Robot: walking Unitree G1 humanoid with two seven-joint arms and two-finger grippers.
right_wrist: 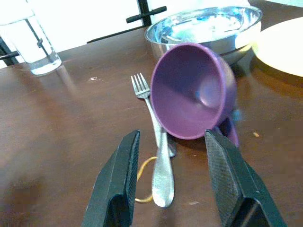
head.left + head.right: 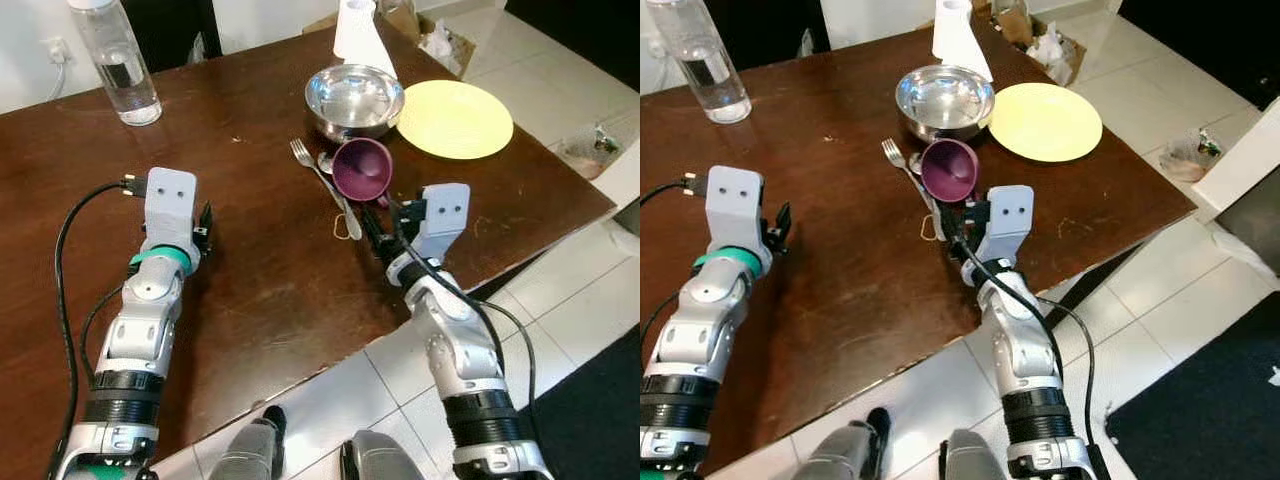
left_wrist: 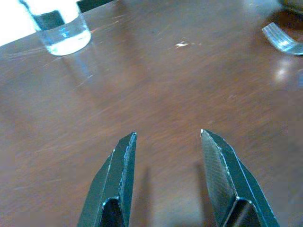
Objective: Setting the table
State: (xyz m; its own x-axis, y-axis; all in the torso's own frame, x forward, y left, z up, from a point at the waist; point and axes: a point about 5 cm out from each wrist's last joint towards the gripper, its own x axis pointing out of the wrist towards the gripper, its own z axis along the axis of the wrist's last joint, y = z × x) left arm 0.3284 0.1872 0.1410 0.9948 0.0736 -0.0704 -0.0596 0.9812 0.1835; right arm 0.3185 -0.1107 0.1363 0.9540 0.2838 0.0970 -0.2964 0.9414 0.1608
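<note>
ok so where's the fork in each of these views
Left eye view: fork lies mid-table, just left of the tipped purple cup.
Right eye view: fork sits left of the cup, in front of the steel bowl.
Left wrist view: its tines show at the far edge, beyond the open left end effector.
Right wrist view: fork lies between the open right end effector fingers.
Shared landmark: the water bottle.

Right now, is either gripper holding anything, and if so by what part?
Nothing is held. The right gripper is open, just short of the tipped purple cup and the fork. The left gripper is open over bare table.
</note>
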